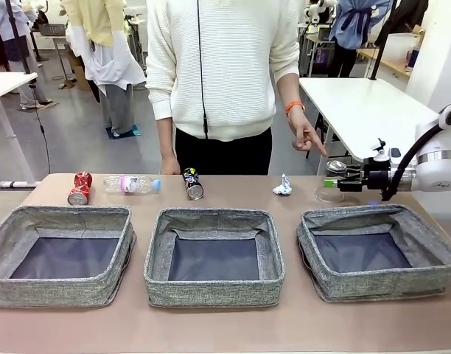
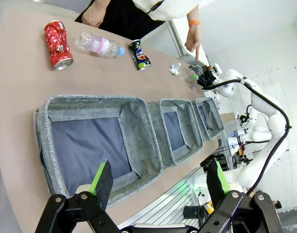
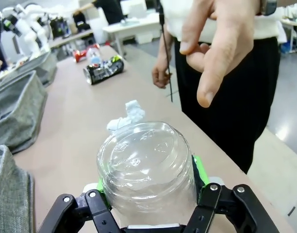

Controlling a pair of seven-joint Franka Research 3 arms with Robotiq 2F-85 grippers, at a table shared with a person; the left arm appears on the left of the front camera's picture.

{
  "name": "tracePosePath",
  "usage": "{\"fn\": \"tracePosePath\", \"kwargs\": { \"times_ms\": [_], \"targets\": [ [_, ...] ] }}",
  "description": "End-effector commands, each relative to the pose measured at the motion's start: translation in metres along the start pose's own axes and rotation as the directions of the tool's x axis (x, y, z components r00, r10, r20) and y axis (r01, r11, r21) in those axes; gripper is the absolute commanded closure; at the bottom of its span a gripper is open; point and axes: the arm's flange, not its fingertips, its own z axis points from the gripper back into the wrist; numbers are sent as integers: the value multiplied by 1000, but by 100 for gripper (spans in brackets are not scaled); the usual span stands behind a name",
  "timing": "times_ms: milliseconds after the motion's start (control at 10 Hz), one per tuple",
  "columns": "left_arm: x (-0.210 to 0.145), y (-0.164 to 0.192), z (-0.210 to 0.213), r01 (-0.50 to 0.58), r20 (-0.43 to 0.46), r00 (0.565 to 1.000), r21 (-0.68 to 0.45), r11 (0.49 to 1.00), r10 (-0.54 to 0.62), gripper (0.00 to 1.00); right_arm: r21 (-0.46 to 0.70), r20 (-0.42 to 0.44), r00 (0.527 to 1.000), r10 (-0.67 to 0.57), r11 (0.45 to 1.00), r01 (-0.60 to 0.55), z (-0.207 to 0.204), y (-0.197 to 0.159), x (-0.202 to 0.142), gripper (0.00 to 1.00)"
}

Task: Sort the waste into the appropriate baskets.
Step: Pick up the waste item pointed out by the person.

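My right hand point(image 1: 334, 183) reaches in low over the far right part of the table point(image 1: 233, 328). Its two fingers stand on either side of the crumpled clear plastic cup point(image 3: 146, 165), and the green pads lie against its sides, so it is pinching the cup. The cup sits on the table just beyond the far rim of the right basket point(image 1: 358, 284). The white paper wad point(image 1: 282, 186) lies near it, towards the middle of the table and apart from it. A person's hand point(image 1: 308, 136) hangs above this spot with one finger pointing down.

My left hand point(image 2: 159, 179) is spread wide with nothing between its fingers. It is held high above the near side of the table, looking down on the left basket point(image 1: 56, 291).

The middle basket point(image 1: 211, 291) stands between the other two, and all three sit in a row along my side. Beyond them, along the far edge, lie the crushed red can point(image 1: 79, 188), the clear bottle with pink label and blue cap point(image 1: 131, 184) just beside it, and the dark printed can point(image 1: 192, 184) behind the middle basket.
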Motion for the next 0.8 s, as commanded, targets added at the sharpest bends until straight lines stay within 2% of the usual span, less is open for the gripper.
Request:
{"fn": "tracePosePath", "kwargs": {
  "times_ms": [0, 100, 200, 300, 400, 700],
  "targets": [
    [3, -2, 0, 20, 13, 1000, -15, 1000, -19, 0, -12, -54, 999, -2, 1000, 1, 3, -2, 2, 45],
    [3, -2, 0, 20, 13, 1000, -15, 1000, -19, 0, -13, -54, 999, -2, 1000, 1, 5, -2, 3, 79],
    [3, -2, 0, 20, 13, 1000, -15, 1000, -19, 0, -18, -54, 999, -3, 1000, 2, 8, -3, 4, 65],
    [3, -2, 0, 20, 13, 1000, -15, 1000, -19, 0, -22, -54, 999, -3, 1000, 1, 11, -3, 5, 98],
    [3, -2, 0, 20, 13, 1000, -15, 1000, -19, 0, -24, -56, 998, 16, 1000, -17, 14, -4, 6, 84],
    [3, -2, 0, 20, 13, 1000, -15, 1000, -19, 0, -38, -77, 996, -36, 999, 33, 31, -1, 19, 84]
  ]
}}
